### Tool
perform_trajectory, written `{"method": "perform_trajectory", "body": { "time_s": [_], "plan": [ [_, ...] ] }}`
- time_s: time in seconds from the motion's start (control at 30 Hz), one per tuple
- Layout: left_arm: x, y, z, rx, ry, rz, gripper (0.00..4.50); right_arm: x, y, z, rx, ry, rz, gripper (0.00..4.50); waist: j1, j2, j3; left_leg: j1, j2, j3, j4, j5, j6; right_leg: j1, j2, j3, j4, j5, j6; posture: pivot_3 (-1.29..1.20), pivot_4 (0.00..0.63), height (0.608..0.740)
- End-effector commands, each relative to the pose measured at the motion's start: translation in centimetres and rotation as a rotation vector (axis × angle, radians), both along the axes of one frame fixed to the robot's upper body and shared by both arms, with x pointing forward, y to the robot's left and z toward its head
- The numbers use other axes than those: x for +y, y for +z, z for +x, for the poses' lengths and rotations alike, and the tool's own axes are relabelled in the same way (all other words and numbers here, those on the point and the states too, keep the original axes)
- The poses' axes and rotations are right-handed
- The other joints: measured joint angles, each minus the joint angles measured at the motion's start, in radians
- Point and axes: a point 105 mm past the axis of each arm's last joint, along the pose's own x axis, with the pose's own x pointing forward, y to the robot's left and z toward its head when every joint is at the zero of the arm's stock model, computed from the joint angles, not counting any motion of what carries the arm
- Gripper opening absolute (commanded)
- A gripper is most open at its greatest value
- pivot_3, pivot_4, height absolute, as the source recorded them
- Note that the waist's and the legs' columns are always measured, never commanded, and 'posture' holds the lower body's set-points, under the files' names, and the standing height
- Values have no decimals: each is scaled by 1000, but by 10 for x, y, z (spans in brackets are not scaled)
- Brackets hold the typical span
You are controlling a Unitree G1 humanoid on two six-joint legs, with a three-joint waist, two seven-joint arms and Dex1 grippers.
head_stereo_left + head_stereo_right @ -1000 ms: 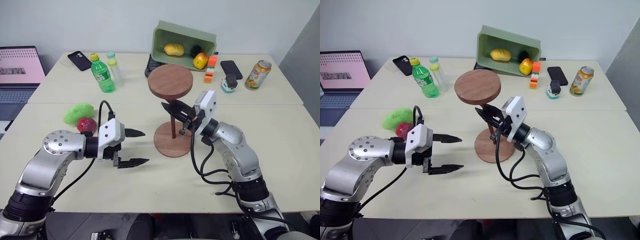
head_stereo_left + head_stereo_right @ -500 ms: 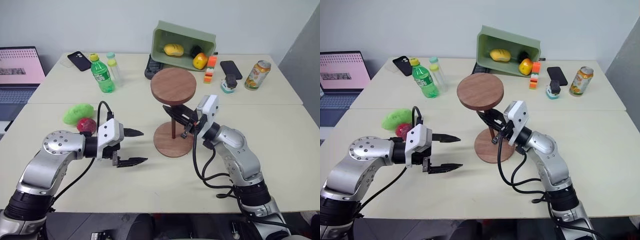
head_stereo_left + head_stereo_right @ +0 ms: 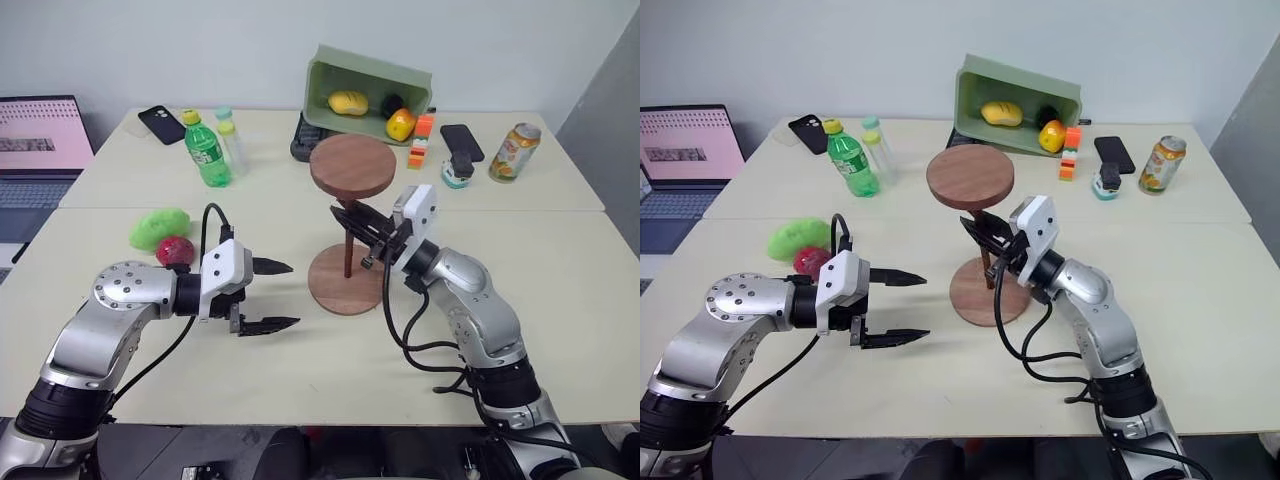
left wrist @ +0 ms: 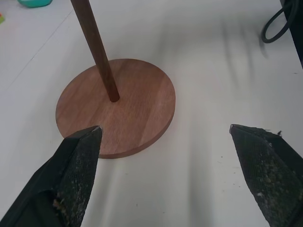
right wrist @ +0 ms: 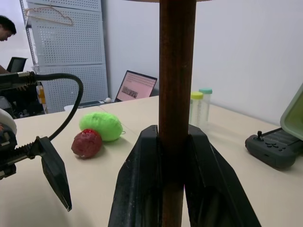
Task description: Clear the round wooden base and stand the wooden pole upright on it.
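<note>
Round wooden base [image 3: 345,281]: bare, on worktop [image 3: 560,260]. Wooden pole [image 3: 347,245]: upright, foot at base centre, disc uppermost; straightened from a second earlier. Right gripper [image 3: 352,221]: jaws clamped on shaft. Left gripper [image 3: 272,295]: jaws wide, left of base. Seating apparently complete; release pending.

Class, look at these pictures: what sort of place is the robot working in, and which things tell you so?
Probably an office or lab workroom: pale tables pushed together, an open laptop, phones, and a pegboard wall panel behind.
</note>
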Motion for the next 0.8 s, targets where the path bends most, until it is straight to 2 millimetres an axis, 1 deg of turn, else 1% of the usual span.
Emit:
{"method": "perform_trajectory", "body": {
  "time_s": [0.03,0.07,0.13,0.2,0.3,0.5,0.57,0.6,0.63,0.73,0.77,0.8],
  "plan": [
    [-3,6,1,-33,-15,2,4500,-9,-45,8,161,-54,-103,246,2,0,0,1,0,0,0,0,0,2,0,0,0,0,0,0,150,740],
    [-4,6,1,-32,-15,1,4500,-9,-47,7,174,-55,-110,246,4,0,0,3,0,-1,0,0,0,5,0,-1,-1,0,0,0,150,740],
    [-4,6,1,-32,-16,1,4500,-9,-52,9,204,-71,-112,246,6,1,0,14,0,-2,-3,0,1,17,1,-2,-7,0,0,0,150,740],
    [-5,6,1,-33,-16,1,4500,-11,-55,11,218,-84,-114,246,9,1,0,18,0,-2,-4,-1,1,21,2,-2,-9,0,0,0,150,740],
    [-4,6,1,-34,-13,1,4500,-11,-53,12,216,-88,-120,246,15,0,0,28,0,-2,-8,-1,1,31,2,-2,-14,-1,0,0,150,740],
    [-4,6,1,-39,-11,-3,4500,-6,-43,7,184,-56,-121,246,16,0,0,29,0,-1,-9,-1,1,31,2,-1,-14,-1,0,0,150,740],
    [-4,6,2,-41,-11,-5,4500,-3,-39,5,168,-47,-118,947,16,0,0,29,0,-1,-9,-1,1,31,2,-1,-14,-1,0,0,150,740],
    [-4,6,2,-42,-11,-6,4500,-3,-37,4,160,-43,-118,968,16,0,0,29,0,-1,-9,-1,1,31,2,-1,-14,-1,0,0,150,740],
    [-4,7,3,-43,-11,-7,4500,-2,-36,3,158,-37,-118,1310,17,0,1,29,0,-2,-10,-1,1,31,2,-1,-15,-1,0,0,150,740],
    [-3,7,4,-46,-11,-13,4500,-1,-33,0,146,-23,-124,2101,15,3,4,24,0,0,-10,-1,1,26,2,0,-14,-1,0,0,150,740],
    [-2,7,4,-48,-11,-15,4500,-1,-32,-1,142,-19,-126,2218,15,3,4,23,0,0,-10,-1,1,24,2,0,-14,-1,0,0,150,740],
    [-2,7,4,-48,-11,-17,4500,-1,-32,-2,140,-15,-129,2550,15,3,4,21,0,0,-10,-1,1,22,2,0,-14,-1,0,0,150,740]
  ]
}}
